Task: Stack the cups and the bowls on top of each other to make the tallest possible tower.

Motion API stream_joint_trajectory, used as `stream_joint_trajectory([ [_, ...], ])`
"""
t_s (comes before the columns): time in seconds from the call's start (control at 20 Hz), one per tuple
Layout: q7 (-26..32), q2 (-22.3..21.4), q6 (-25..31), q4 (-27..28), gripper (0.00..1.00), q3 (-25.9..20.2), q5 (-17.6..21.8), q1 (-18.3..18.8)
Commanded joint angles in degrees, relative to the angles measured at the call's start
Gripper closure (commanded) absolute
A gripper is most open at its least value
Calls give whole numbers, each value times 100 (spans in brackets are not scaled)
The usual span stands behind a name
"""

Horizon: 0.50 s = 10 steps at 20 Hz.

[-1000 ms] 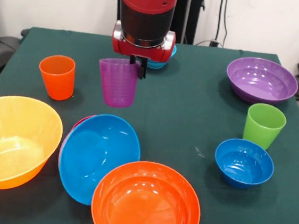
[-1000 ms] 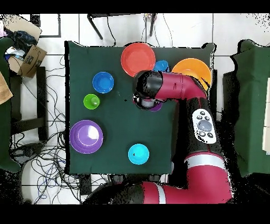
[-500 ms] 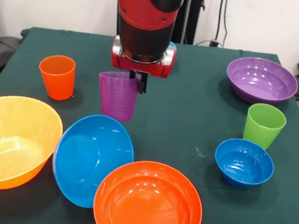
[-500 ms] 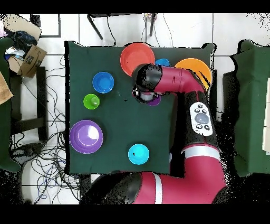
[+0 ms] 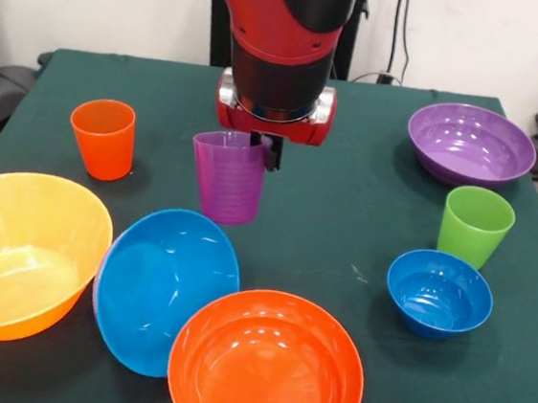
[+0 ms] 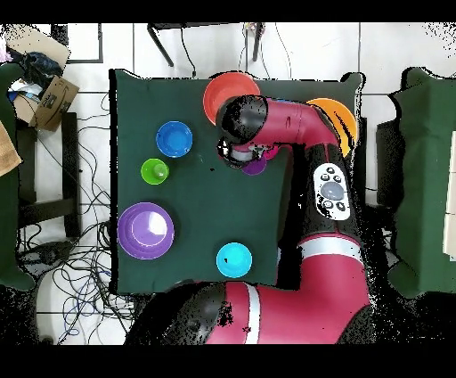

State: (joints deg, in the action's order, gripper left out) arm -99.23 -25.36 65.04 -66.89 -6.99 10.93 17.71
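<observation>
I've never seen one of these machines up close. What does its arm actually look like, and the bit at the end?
The arm is thick and rounded, glossy red with black joints and a pale band lower down. A grey oval panel of buttons sits on its upper side. Its end is a black cylinder with a red and silver collar. The claw below is small and black.

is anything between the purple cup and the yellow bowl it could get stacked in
Partly. The gripper holds the purple cup above the table. The tilted sky-blue bowl sits between it and the yellow-orange bowl, so the cup must pass over that bowl's rim. A pink dish by the blue bowl also intervenes.
</observation>
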Motion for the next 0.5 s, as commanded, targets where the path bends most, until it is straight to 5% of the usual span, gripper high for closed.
stream_joint_trajectory([
  [0.05,-981,319,657,1181,100,-156,-192,-260],
  [0.35,-1370,562,1323,1742,100,-70,-468,-364],
  [0.5,-1360,656,1066,1953,100,-51,-485,-388],
])
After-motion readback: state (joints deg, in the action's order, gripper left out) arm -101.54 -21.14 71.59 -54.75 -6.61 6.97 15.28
